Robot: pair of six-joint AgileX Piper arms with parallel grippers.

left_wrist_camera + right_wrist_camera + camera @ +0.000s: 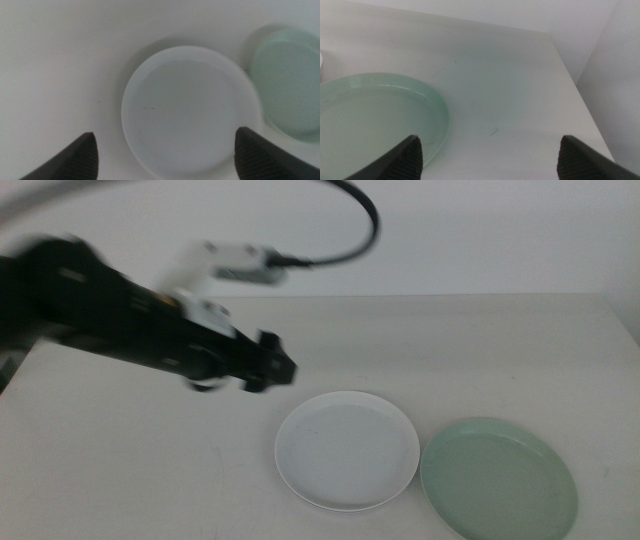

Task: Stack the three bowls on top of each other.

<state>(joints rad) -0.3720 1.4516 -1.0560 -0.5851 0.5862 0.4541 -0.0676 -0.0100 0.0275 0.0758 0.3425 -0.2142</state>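
White on the left, pale mint green on the right: found two of the three bowls lying flat on the table (pixel 120 470), rims just beside each other and perhaps touching, with no stack begun. Placed the white bowl (pixel 347 450) near the front middle and the mint green bowl (pixel 498 477) toward the front right corner. Looked for the blue-grey bowl in all three views and found none.

Saw the left gripper (pixel 280 367) blurred above the table, just behind and to the left of the white bowl. Saw in its wrist view both jaws spread wide and holding nothing, with the white bowl lying below between them. Found the right gripper (pixel 491 137) only in its own wrist view, jaws likewise apart and empty, well above the table beside the mint green bowl.

Judged the risks thus:
- Could skid a shallow, low-rimmed dish across the smooth top instead of lifting it, if closed on too little rim.
- Could knock the mint green bowl, given so little gap.
- Could tilt and drop a dish held by one edge.
- Could not finish the stack without locating the third bowl.
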